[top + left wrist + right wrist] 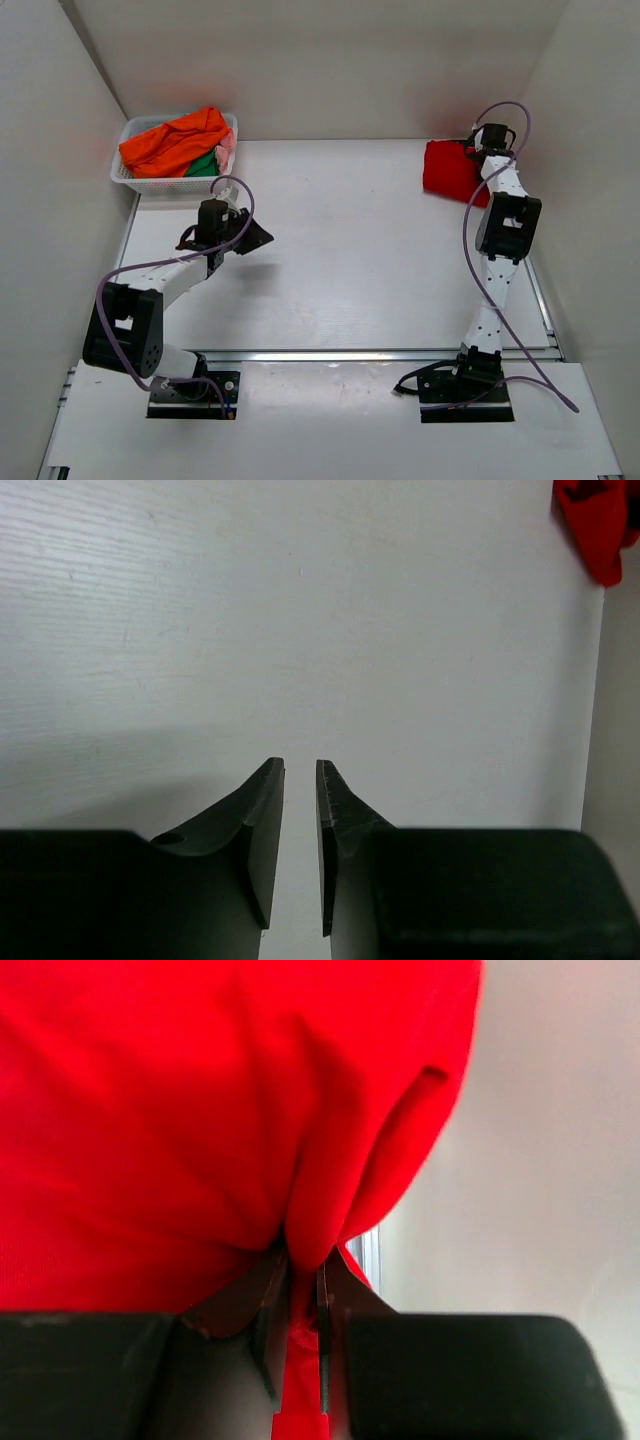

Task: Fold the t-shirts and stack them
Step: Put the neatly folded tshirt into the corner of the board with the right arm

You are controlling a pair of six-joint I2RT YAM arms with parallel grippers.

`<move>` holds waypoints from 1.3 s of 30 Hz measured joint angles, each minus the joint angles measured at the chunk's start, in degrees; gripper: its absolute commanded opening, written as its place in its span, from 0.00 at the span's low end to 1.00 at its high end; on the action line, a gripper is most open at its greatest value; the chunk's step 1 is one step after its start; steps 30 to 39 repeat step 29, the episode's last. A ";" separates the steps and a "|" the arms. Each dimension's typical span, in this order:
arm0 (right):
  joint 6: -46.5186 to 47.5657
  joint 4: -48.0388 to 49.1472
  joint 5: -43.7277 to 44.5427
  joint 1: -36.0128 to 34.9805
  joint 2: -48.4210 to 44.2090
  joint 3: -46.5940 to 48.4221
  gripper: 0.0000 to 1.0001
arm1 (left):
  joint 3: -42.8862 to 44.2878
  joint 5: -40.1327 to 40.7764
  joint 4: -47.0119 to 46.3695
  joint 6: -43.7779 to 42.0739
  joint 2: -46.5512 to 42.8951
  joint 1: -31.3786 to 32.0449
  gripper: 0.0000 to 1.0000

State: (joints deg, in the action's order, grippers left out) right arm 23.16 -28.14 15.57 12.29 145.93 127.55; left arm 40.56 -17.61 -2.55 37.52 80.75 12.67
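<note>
The counter is seen from above as a pale, bare sheet between white walls. At its 10 o'clock corner a white mesh basket is set, and in it an orange t-shirt is heaped over a green t-shirt, with a pink t-shirt showing at the basket's 3 o'clock edge. None of these three is folded.

The red t-shirt is folded into a compact rectangle at the counter's 1 o'clock corner, close to the right wall, well apart from the basket.

The right gripper is pressed together on a fold of the red t-shirt. In the right wrist view the cloth is pinched between its jaws and a strip of red is seen running down between them.

The left gripper is held above bare counter toward 9 o'clock. Its jaws are narrowly parted and nothing is held between them.

The step in hand is judged to be the setting down of the folded red t-shirt, so the task is at an early stage. For the next move, the shirt is probably to be let go where it lies. A second hold by the left gripper is unlikely to be needed, since the cloth is already folded.
</note>
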 measured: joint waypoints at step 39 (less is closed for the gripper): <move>-14.47 3.13 12.41 -26.25 -50.80 -35.12 0.99 | 0.24 -2.60 22.23 -17.81 -25.11 7.82 0.99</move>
